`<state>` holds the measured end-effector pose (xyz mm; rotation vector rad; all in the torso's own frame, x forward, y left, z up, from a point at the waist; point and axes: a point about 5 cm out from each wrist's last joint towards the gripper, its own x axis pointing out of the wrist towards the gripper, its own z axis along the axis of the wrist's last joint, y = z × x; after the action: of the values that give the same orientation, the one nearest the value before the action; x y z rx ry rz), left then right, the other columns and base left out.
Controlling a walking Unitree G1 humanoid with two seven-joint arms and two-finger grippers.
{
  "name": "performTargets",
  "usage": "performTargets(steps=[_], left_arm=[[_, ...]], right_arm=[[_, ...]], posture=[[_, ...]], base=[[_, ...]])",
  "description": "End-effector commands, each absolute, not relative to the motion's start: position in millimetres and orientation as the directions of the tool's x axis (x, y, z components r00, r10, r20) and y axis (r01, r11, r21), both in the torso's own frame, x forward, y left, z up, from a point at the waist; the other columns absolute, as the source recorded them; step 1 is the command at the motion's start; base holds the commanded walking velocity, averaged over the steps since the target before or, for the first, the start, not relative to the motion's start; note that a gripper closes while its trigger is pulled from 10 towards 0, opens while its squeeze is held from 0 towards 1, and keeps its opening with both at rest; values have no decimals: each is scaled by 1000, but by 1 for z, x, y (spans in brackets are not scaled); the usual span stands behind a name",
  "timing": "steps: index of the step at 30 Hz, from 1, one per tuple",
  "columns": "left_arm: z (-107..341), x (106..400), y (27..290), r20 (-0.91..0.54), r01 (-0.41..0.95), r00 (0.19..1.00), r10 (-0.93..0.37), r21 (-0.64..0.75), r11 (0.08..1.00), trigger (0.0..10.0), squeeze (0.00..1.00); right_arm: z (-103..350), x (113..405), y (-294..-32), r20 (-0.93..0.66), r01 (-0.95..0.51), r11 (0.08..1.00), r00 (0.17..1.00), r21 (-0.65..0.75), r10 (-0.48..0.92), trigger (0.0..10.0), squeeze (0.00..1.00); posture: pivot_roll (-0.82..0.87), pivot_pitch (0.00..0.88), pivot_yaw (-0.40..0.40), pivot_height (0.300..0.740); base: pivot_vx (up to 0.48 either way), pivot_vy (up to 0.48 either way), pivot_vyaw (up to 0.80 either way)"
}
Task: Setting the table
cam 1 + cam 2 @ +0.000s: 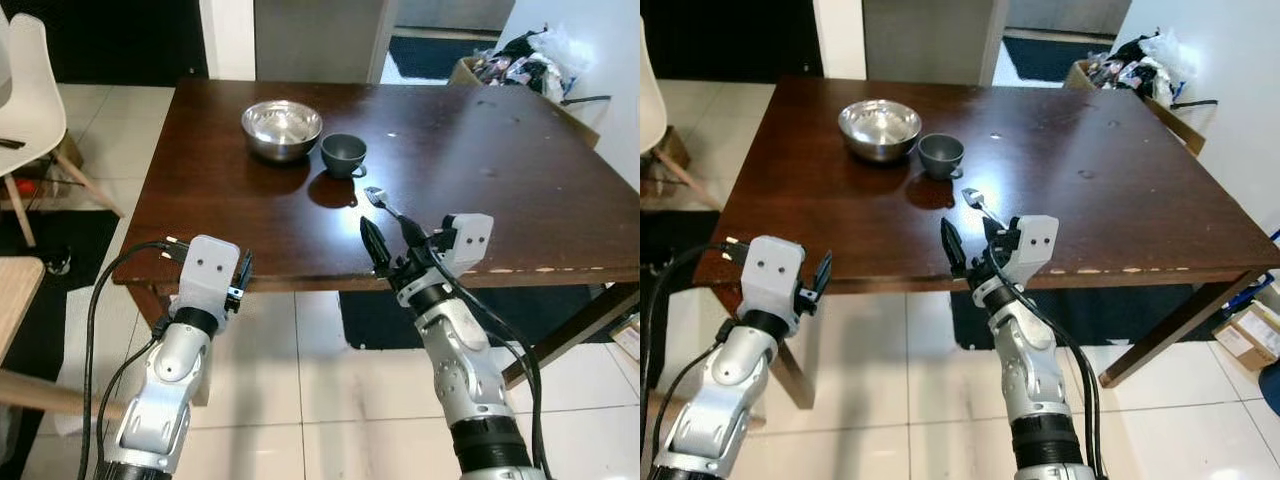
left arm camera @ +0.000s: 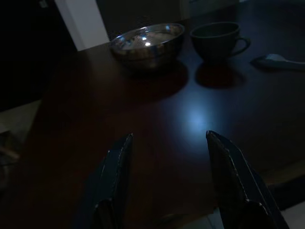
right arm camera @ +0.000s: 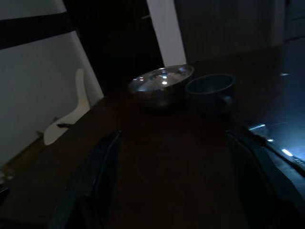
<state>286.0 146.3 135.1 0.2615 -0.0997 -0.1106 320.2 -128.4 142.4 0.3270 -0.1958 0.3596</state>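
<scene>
Table (image 1: pixel 500 170): dark wood, robot stands at its near edge
Steel bowl (image 1: pixel 282 129): far-left part of the top, upright
Grey cup (image 1: pixel 343 154): just beside the bowl on its right, handle toward the robot
Fork (image 1: pixel 383 203): flat on the top, nearer than the cup, tines away, handle running toward the right gripper
Right gripper (image 1: pixel 392 238): at the near edge, fingers spread wide, nothing between them; one finger lies close by the fork handle
Left gripper (image 2: pixel 169 176): low at the left near edge, fingers apart, empty
Step (judged): moving in to grasp the grey cup with the right gripper
Advice: keep the wrist low, move toward the cup, avoid nudging the fork
</scene>
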Motion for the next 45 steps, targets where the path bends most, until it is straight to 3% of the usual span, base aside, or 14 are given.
performTargets(steps=[1, 23, 30, 40, 45], left_arm=[[134, 285, 142, 81, 114, 987, -140, 266, 957, 10000, 0], [137, 284, 138, 79, 144, 982, -172, 275, 951, 10000, 0], [135, 282, 134, 60, 192, 975, -213, 252, 948, 10000, 0], [131, 278, 132, 17, 258, 962, -271, 256, 932, 10000, 0], [133, 275, 131, -28, 388, 918, -396, 276, 880, 10000, 0]], right_arm=[[141, 319, -131, 233, -363, 888, 924, 282, 304, 10000, 0], [134, 316, -132, 198, -339, 895, 936, 291, 291, 10000, 0], [131, 312, -134, 182, -338, 901, 938, 271, 297, 10000, 0], [142, 302, -155, 213, -241, 964, 954, 115, 213, 10000, 0], [145, 287, -169, 209, -176, 982, 965, 68, 158, 10000, 0]], posture=[[-46, 0, 1, 740], [-47, 0, 14, 740], [-51, 0, 15, 740], [-63, 0, 21, 740], [-67, 0, 20, 740]], base=[[480, 0, 0], [433, 0, 0], [0, 0, 0], [0, 0, 0], [0, 0, 0]])
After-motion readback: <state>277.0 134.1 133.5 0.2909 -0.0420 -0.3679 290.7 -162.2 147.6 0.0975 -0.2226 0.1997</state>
